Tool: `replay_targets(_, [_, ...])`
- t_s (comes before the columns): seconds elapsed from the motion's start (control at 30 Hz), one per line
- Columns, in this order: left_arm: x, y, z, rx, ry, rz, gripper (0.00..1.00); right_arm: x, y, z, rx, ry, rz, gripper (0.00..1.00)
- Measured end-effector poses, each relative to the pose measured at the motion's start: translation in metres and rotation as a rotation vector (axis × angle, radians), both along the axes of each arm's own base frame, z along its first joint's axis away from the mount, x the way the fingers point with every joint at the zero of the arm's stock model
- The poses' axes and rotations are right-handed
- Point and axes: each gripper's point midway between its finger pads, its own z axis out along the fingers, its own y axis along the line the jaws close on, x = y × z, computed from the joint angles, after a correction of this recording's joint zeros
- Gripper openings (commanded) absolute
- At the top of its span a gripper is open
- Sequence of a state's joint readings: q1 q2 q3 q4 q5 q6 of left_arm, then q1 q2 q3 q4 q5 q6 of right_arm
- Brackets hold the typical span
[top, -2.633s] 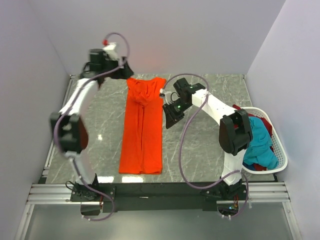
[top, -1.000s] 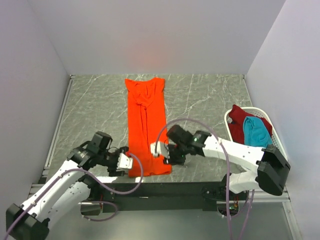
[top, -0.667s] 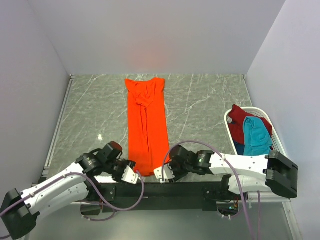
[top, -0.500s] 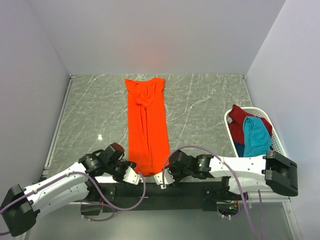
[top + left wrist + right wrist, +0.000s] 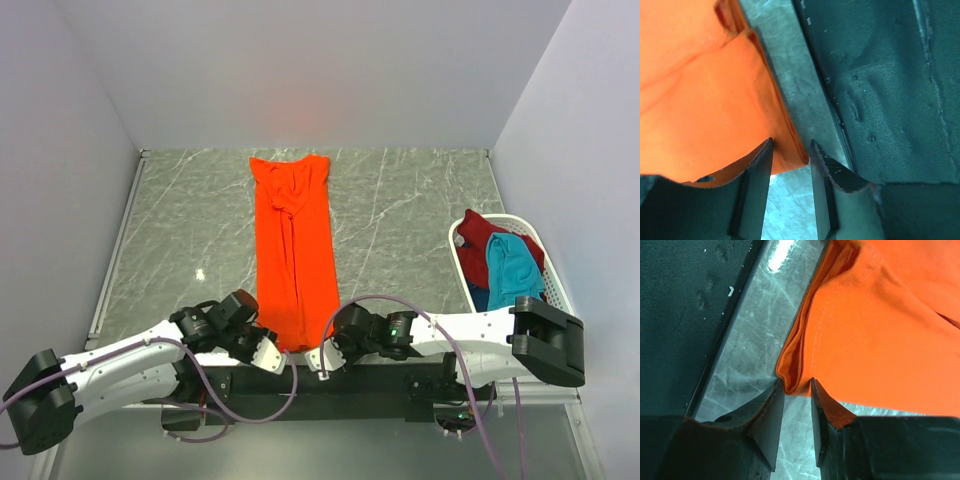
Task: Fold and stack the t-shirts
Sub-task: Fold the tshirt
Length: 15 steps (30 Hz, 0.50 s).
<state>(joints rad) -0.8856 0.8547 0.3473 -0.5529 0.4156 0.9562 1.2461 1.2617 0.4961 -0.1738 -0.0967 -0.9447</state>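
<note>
Top external, L hand (image 5: 270, 358), R hand (image 5: 317, 360) at orange t-shirt (image 5: 292, 250) hem, grip unclear

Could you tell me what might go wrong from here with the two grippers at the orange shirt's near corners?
1. The left gripper has only the corner tip of the orange t-shirt between its fingers, so the cloth may slip out when lifted.
2. At the right gripper the corner shows stacked layers; it may catch only some, and the fold could open.
3. Both work low at the near edge of the table, so fingertips may scrape it.
</note>
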Motion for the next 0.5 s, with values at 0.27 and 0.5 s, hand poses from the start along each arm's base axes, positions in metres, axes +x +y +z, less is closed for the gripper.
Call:
replay_targets(0.27, [-0.003, -0.004, -0.002, 0.028, -0.013, -0.032, 0.01, 0.0, -0.001, -0.003, 0.006, -0.009, 0.0, 0.05])
replay_targets(0.5, [0.0, -0.006, 0.011, -0.011, -0.017, 0.039, 0.0, -0.002, -0.004, 0.005, 0.028, 0.009, -0.044, 0.0])
